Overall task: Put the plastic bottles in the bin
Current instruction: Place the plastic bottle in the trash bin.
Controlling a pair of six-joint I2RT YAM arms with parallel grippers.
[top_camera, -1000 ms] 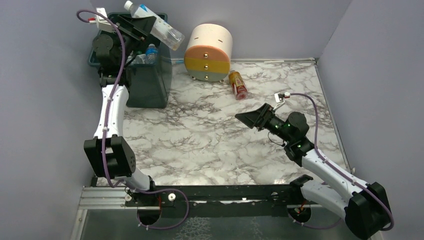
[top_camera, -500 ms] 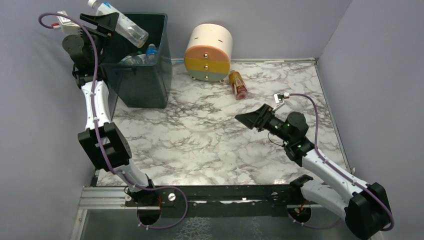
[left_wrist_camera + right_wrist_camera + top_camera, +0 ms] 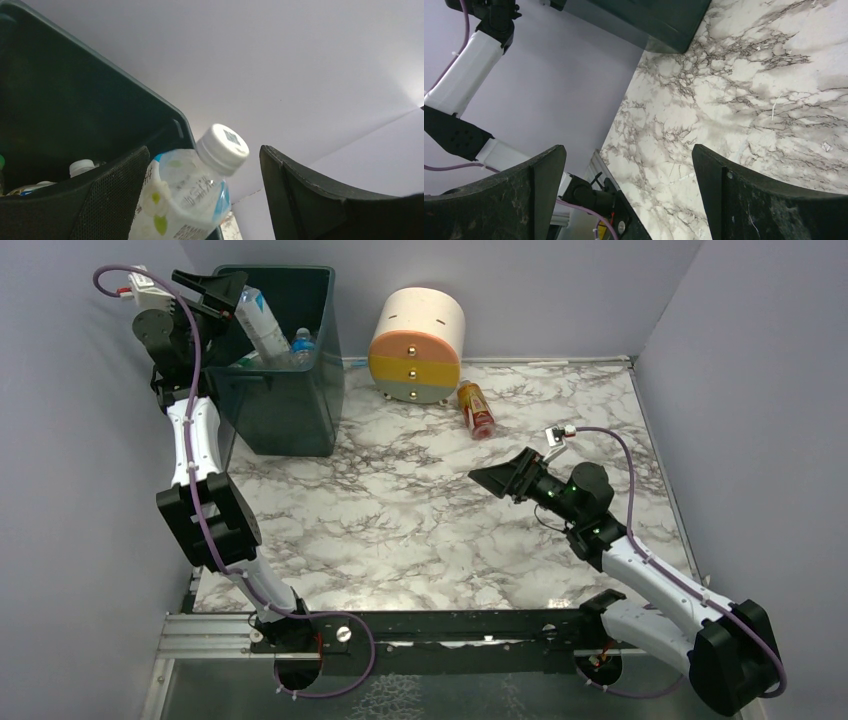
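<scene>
My left gripper (image 3: 215, 285) hangs over the left rim of the dark green bin (image 3: 290, 415), jaws open. A clear bottle with a white cap and a blue-and-white label (image 3: 260, 325) tilts down into the bin, free of the grip. In the left wrist view this bottle (image 3: 185, 200) leans on the left finger (image 3: 115, 200) with a narrow gap to the right finger. Other bottles (image 3: 302, 343) lie inside the bin. A yellow-orange bottle (image 3: 477, 408) lies on the table. My right gripper (image 3: 505, 475) hovers open and empty over the table's middle right.
A round cream, yellow and grey drawer unit (image 3: 417, 345) stands by the back wall, just left of the orange bottle. Walls close in the marble table (image 3: 400, 530) on three sides. The right wrist view shows the bin's base (image 3: 649, 20) and the left arm (image 3: 469, 65).
The left gripper has swung left across the bin and opened. The bottle it held has dropped out and tips into the bin. The right arm has not moved.
</scene>
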